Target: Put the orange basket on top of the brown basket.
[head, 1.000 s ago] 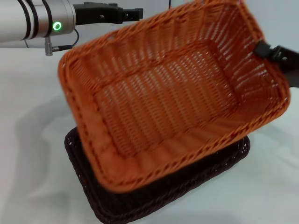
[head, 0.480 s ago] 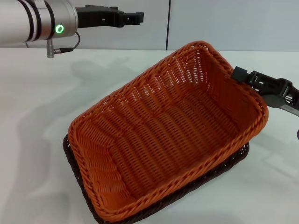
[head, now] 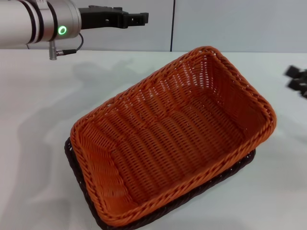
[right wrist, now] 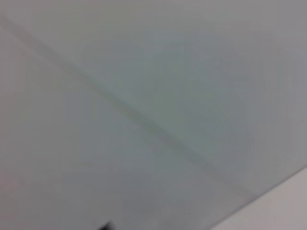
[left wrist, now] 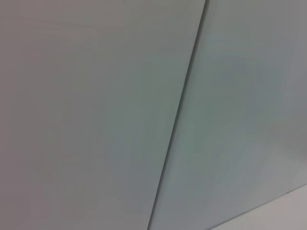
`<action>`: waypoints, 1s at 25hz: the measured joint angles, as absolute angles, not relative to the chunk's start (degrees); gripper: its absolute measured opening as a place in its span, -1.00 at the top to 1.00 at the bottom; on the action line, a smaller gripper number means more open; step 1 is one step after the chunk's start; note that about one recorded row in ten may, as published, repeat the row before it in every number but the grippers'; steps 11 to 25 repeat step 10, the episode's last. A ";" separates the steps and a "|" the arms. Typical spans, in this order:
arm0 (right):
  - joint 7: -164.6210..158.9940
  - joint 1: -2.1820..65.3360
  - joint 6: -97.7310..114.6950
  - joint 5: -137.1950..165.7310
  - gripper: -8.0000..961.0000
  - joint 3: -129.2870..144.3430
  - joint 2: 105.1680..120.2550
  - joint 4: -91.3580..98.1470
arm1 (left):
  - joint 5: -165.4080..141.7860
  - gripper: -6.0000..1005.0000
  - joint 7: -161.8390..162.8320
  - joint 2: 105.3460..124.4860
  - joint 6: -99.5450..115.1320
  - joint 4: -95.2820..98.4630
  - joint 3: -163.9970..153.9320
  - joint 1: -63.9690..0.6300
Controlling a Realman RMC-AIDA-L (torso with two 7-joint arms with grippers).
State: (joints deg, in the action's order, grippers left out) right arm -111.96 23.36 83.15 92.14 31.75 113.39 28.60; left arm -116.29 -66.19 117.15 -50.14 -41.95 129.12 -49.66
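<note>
The orange basket (head: 177, 139) sits nested in the brown basket (head: 78, 173), slightly tilted with its far right end higher. Only the dark rim of the brown basket shows, along the left and near sides. My right gripper (head: 296, 79) is at the right edge of the head view, open, empty and clear of the orange basket's rim. My left gripper (head: 136, 18) is held high at the back left, far from both baskets. Neither wrist view shows a basket or a gripper.
The baskets stand on a white table (head: 43, 110). A grey panelled wall (head: 225, 24) with a vertical seam runs behind it. Both wrist views show this wall (left wrist: 96, 115) and a corner of the table.
The orange basket came down from a raised tilt onto the brown basket. My right gripper let go of its rim and drew back to the right. The left arm stayed put.
</note>
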 joint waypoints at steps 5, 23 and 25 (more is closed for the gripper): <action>-107.45 21.66 78.96 91.98 -0.54 21.97 112.43 28.61 | -116.09 -0.72 -66.18 117.38 -50.13 -42.14 129.41 -49.22; -88.24 21.66 77.09 85.99 -0.55 10.61 115.31 27.51 | -111.84 -0.72 -68.93 117.61 -50.05 -42.47 129.62 -47.75; -88.24 21.66 77.09 85.99 -0.55 10.61 115.31 27.51 | -111.84 -0.72 -68.93 117.61 -50.05 -42.47 129.62 -47.75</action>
